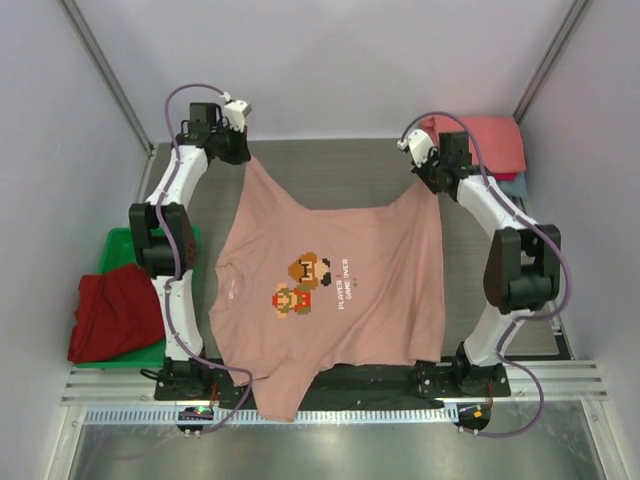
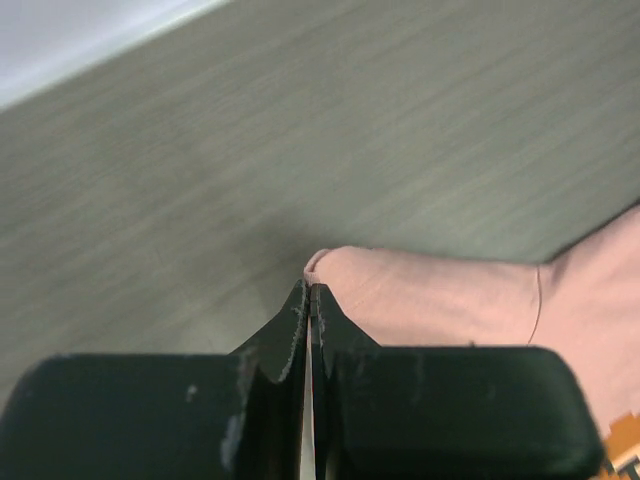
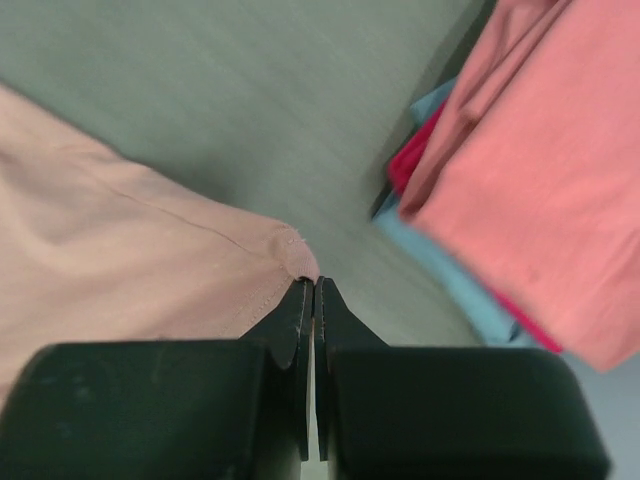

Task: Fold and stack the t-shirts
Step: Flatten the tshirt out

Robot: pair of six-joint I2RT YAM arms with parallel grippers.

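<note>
The dusty-pink t-shirt (image 1: pixel 330 290) with a pixel game-character print lies spread across the table, its near part hanging over the front edge. My left gripper (image 1: pixel 243 152) is shut on its far left corner (image 2: pixel 420 300). My right gripper (image 1: pixel 424 178) is shut on its far right corner (image 3: pixel 150 260). Both corners are pulled toward the back of the table. A folded stack with a coral-red tee (image 1: pixel 490 140) on top, blue-grey (image 3: pixel 450 270) and red layers under it, sits at the back right. A dark red tee (image 1: pixel 115 310) lies on the left.
The green plastic tray (image 1: pixel 115 243) sits on the table's left side under the dark red tee. Grey walls enclose the table on three sides. A metal rail (image 1: pixel 330 385) runs along the front by the arm bases.
</note>
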